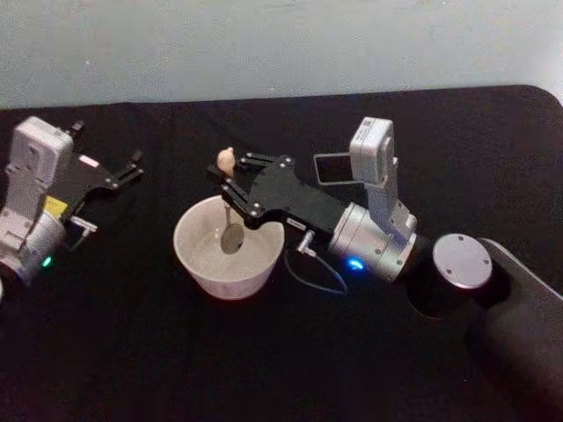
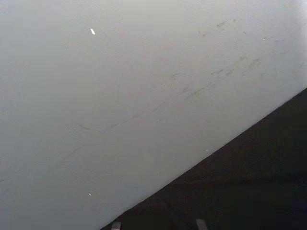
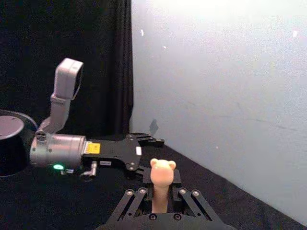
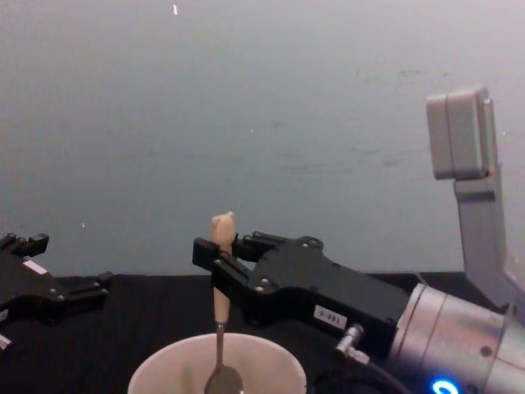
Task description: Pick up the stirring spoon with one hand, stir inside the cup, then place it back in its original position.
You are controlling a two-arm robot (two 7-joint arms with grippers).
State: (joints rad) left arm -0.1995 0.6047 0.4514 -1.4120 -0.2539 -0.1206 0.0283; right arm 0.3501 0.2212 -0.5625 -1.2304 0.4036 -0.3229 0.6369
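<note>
My right gripper [image 1: 227, 186], clenched on the stirring spoon [image 1: 228, 211] just below its bear-head top, holds it upright so the bowl hangs inside the cup [image 1: 204, 274] at centre, while my left gripper [image 1: 134, 167] sits parked, fingers released, far left.

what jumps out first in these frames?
The right gripper, mid-table, is shut on the stirring spoon, holding it upright with its metal bowl down inside the cream cup. The bear-head handle top pokes up above the fingers. The left gripper is parked open on the left of the black table, apart from the cup.
</note>
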